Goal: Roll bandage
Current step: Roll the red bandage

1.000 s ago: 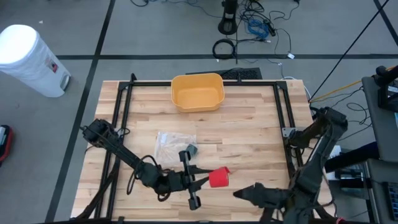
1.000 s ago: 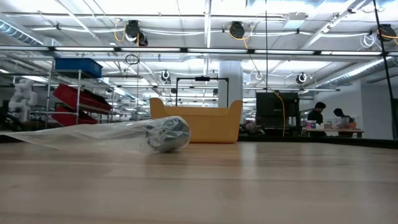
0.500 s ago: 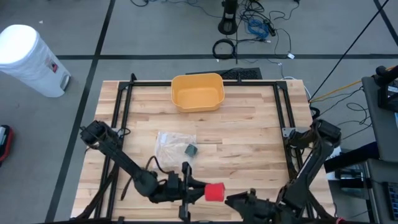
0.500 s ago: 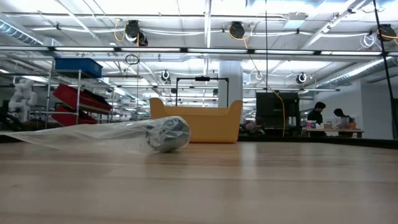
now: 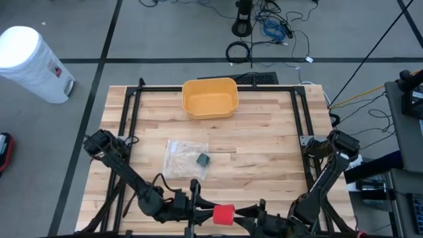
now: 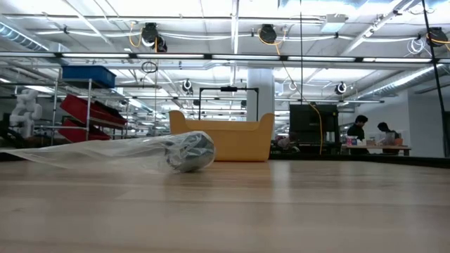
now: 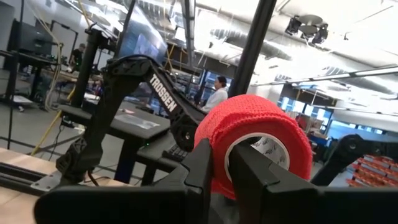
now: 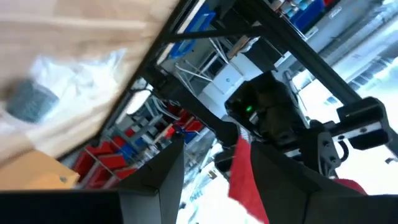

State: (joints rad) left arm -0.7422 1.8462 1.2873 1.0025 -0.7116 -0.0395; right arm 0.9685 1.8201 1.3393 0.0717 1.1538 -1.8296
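We see the red bandage roll (image 5: pixel 223 214), crepe-textured with a white core, at the table's six o'clock edge, pinched by the left gripper (image 5: pixel 206 213) at its nine o'clock. The right gripper (image 5: pixel 249 215), at its three o'clock, has its fingers spread. Just left of mid-table lies a crinkled clear bag (image 5: pixel 184 158), and at twelve o'clock a yellow tub (image 5: pixel 209 96).

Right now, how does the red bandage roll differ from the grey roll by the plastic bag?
The red roll is held off the table in the left gripper; the grey roll lies on the table against the plastic bag. The red one looks larger. The red one is near the front edge, the grey one mid-table. Both are wound rolls.
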